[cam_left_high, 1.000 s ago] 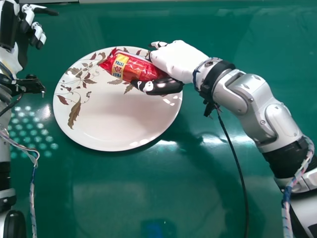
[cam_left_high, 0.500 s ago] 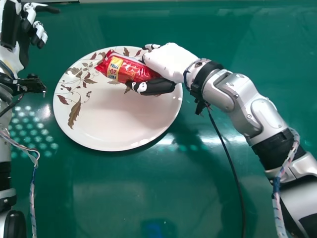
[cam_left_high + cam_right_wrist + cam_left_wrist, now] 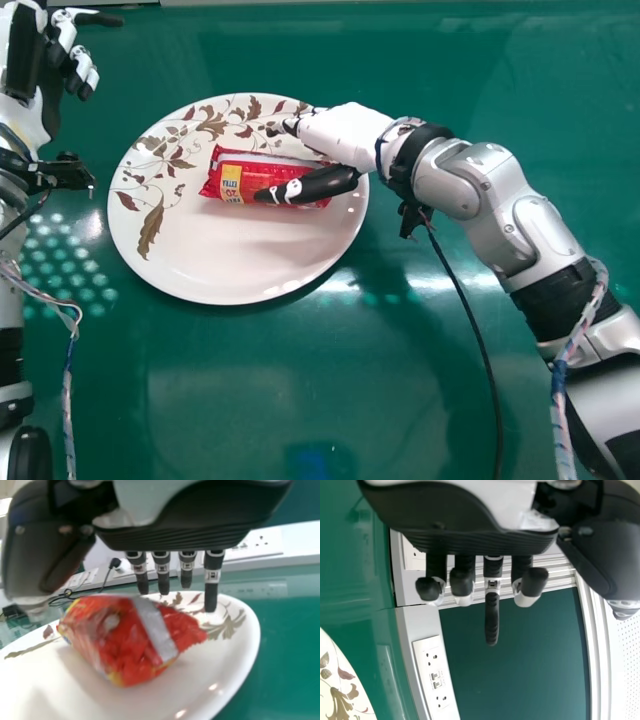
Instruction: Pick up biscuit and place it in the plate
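One biscuit pack on plate, release looks done: right hand straight-fingered, empty, over its far right edge; I'd lift clear next.

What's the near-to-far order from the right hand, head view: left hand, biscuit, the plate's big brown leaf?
From the right hand:
1. Biscuit: on the plate, partly under the thumb.
2. Big brown leaf: toward the plate's left rim.
3. Left hand: off the plate, at the view's upper left.
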Available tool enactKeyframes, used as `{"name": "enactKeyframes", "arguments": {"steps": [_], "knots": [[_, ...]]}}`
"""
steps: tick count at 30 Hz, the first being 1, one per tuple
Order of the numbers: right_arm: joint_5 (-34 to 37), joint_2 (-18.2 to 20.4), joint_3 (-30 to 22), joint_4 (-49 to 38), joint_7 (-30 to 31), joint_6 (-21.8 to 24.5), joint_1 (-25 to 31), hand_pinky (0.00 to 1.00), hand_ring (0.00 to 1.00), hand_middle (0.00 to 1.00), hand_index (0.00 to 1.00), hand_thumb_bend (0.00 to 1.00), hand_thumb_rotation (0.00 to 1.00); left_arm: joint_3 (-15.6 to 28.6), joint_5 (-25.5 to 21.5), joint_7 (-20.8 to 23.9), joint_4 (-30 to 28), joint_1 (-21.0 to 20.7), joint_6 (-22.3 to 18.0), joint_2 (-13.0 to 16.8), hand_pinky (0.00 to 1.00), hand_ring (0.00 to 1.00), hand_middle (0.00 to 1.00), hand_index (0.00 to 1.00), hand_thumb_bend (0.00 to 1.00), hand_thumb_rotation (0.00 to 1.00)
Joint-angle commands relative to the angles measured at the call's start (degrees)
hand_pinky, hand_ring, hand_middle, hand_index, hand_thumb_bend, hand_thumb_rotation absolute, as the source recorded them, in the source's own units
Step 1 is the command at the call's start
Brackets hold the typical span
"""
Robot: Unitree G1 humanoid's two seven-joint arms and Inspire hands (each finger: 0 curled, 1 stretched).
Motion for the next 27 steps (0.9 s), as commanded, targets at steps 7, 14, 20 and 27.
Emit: {"name": "enactKeyframes", "arguments": {"steps": [7,14,20,27], "knots": [[-0.4,-1.0,-1.4,-1.5,-3.7,0.0,0.1,0.82,1.00,1.00,1.00,1.00,0.70,0.0,-0.9,-1.8,1.8,0.6,-1.9,0.1,0.00,0.00,0.98,0.00,1.00,1.00],[-0.4,-1.9,-3.2,-3.0,-3.9,3.1,0.5,0.81,1.00,1.00,1.00,1.00,0.70,-0.3,-0.5,-1.6,2.4,0.9,-2.5,-0.6,0.00,0.00,1.00,0.00,1.00,1.00],[0.8,-3.3,-7.8,-6.1,-4.4,9.0,2.3,0.77,0.97,1.00,1.00,1.00,0.71,-0.8,0.2,-0.7,4.1,1.0,-4.3,-1.4,0.00,0.00,1.00,0.00,1.00,1.00],[3.3,-3.2,-14.1,-8.3,-13.6,10.8,8.4,0.67,0.86,0.98,0.92,0.98,0.59,-1.6,1.0,0.4,5.6,1.1,-5.3,-2.8,0.00,0.00,0.99,0.00,0.96,1.00]]}}
